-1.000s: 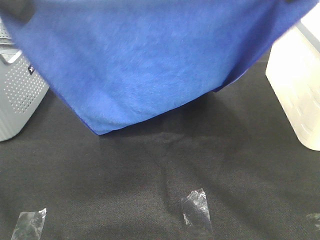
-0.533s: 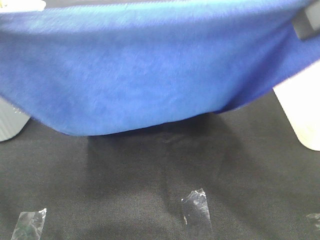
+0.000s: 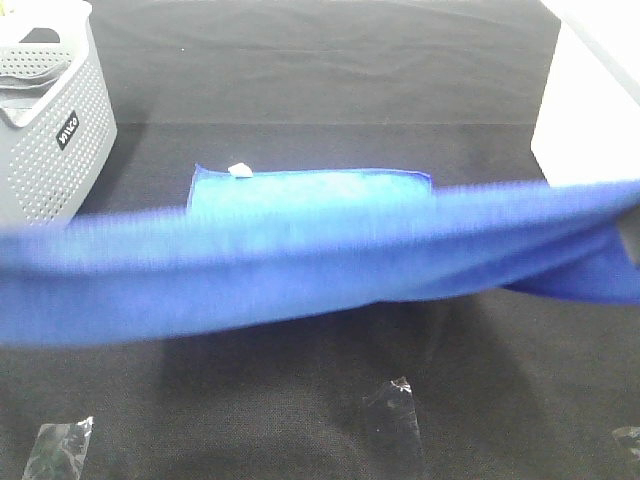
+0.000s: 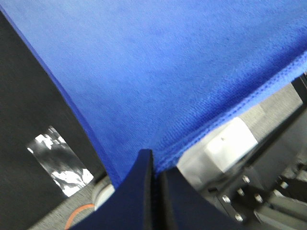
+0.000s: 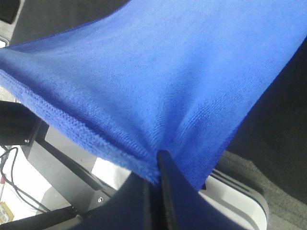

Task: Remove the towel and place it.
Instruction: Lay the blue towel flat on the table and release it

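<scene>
The royal-blue towel (image 3: pixel 300 265) hangs stretched across the whole width of the exterior high view, its near edge raised and blurred. Its far edge lies flat on the black table, with a small white tag (image 3: pixel 238 169) at the far left corner. In the left wrist view my left gripper (image 4: pixel 153 162) is shut on one corner of the towel (image 4: pixel 158 72). My right gripper (image 5: pixel 160 160) is shut on the stitched edge of the towel (image 5: pixel 158 81) at the other corner. Neither gripper shows clearly in the exterior high view.
A grey perforated basket (image 3: pixel 50 130) stands at the back left. A white box (image 3: pixel 590 110) stands at the back right. Pieces of clear tape (image 3: pixel 392 425) (image 3: pixel 58 447) lie on the black cloth (image 3: pixel 300 80) near the front edge.
The towel has come down from filling the top of the view to a low band. Its far edge now rests on the table, and the basket and back of the table show again.
</scene>
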You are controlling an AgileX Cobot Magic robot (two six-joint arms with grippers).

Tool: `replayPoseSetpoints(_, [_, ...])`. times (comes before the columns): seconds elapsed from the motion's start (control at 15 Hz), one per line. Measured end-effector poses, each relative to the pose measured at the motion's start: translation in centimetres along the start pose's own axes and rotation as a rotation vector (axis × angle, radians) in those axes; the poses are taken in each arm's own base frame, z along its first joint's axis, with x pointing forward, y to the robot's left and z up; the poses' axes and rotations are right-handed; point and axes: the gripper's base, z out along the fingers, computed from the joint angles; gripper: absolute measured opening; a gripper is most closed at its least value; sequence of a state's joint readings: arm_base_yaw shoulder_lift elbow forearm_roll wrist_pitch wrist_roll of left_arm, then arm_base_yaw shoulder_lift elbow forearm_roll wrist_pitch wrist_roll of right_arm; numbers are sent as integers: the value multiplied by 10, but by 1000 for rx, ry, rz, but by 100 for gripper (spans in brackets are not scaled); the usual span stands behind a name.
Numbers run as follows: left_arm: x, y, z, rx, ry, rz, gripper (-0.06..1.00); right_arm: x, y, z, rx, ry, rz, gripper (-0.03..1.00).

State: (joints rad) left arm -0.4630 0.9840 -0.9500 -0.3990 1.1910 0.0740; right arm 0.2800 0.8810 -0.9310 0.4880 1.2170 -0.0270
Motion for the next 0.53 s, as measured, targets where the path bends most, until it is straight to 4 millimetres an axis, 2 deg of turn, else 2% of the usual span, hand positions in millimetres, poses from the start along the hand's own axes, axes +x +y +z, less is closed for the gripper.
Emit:
replayPoseSetpoints(0.2, [19, 7, 25, 35, 94, -60, 0, 8, -7, 12, 1, 52, 27, 3])
replayPoseSetpoints(0.53, [31, 22, 64, 34, 268, -139, 0, 36, -33, 60, 19, 273, 139, 3])
